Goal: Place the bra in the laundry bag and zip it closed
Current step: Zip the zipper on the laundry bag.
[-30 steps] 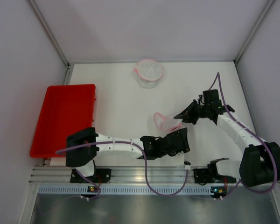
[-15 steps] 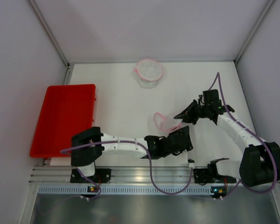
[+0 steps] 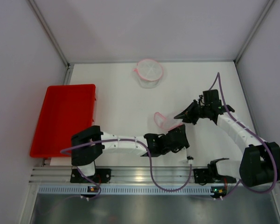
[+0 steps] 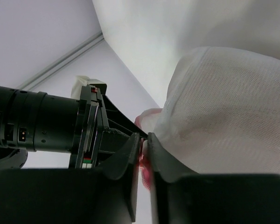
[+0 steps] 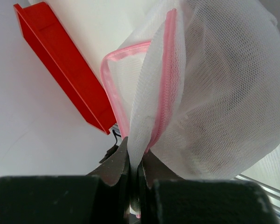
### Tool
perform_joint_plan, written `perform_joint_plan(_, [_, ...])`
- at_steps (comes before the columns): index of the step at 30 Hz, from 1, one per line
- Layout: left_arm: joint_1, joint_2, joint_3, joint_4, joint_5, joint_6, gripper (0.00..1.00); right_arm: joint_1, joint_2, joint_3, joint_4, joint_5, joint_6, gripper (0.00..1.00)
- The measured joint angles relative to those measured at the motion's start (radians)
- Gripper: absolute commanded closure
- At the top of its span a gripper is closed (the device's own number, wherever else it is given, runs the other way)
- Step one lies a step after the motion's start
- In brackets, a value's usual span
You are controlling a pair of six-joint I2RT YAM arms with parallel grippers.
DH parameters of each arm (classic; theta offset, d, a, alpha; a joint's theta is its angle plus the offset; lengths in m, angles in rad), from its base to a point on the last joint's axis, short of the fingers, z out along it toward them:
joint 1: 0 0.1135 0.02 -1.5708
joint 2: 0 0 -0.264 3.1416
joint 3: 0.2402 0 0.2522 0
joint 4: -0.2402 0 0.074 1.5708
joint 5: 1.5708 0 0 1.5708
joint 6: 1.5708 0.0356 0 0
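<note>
Left arm [image 3: 123, 144] shifted slightly; left gripper [image 4: 143, 140] jaws pinched on mesh laundry bag [image 5: 214, 93] rim; right gripper [image 5: 134, 164] unmoved, jaws clamping bag beside pink zipper [image 5: 164, 84].

Built as two slim arms. White-and-black left arm [image 3: 121, 144]: pale tubular links between boxy dark joint housings. White-and-black right arm [image 3: 235, 128]: same shells, same joints, ending in a bulky black shoulder block [image 3: 259, 163]. Trailed by a thin purple cable [image 3: 218, 77] apiece, tied down along the links. Lit by tiny green and orange lamps [image 3: 91, 189] at the bases. Left pincer [image 4: 144, 136]: two matte black tapered fingers. Right pincer [image 5: 134, 147]: black too, wedge-shaped, smooth-faced.
</note>
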Motion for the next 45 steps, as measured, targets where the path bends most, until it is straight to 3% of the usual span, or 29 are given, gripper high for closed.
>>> perform_joint_plan(4, [0.000, 0.000, -0.004, 0.002, 0.008, 0.002, 1.00, 0.000, 0.000, 0.000, 0.000, 0.003, 0.000, 1.00])
perform_joint_plan(15, [0.000, -0.075, -0.076, -0.008, 0.039, -0.006, 1.00, 0.001, 0.013, 0.002, -0.001, -0.008, -0.013, 1.00])
perform_joint_plan(25, [-0.014, -0.172, -0.142, -0.058, 0.054, -0.104, 1.00, 0.000, 0.047, 0.005, 0.042, -0.039, -0.070, 0.99])
perform_joint_plan(26, [-0.015, -0.178, -0.143, -0.062, 0.054, -0.116, 1.00, 0.000, 0.053, 0.008, 0.044, -0.049, -0.074, 0.90])
perform_joint_plan(27, [-0.016, -0.182, -0.144, -0.064, 0.055, -0.131, 1.00, 0.000, 0.061, 0.011, 0.050, -0.062, -0.080, 0.64])
perform_joint_plan(28, [-0.017, -0.185, -0.144, -0.066, 0.054, -0.140, 1.00, 0.000, 0.070, 0.018, 0.050, -0.076, -0.085, 0.53])
perform_joint_plan(30, [-0.018, -0.191, -0.145, -0.082, 0.053, -0.165, 1.00, -0.003, 0.090, 0.046, 0.046, -0.087, -0.126, 0.34])
perform_joint_plan(32, [-0.019, -0.191, -0.145, -0.093, 0.053, -0.185, 1.00, -0.013, 0.094, 0.078, 0.034, -0.095, -0.169, 0.24])
perform_joint_plan(45, [-0.019, -0.191, -0.144, -0.077, 0.048, -0.210, 1.00, -0.058, 0.033, 0.139, -0.195, -0.103, -0.394, 0.23])
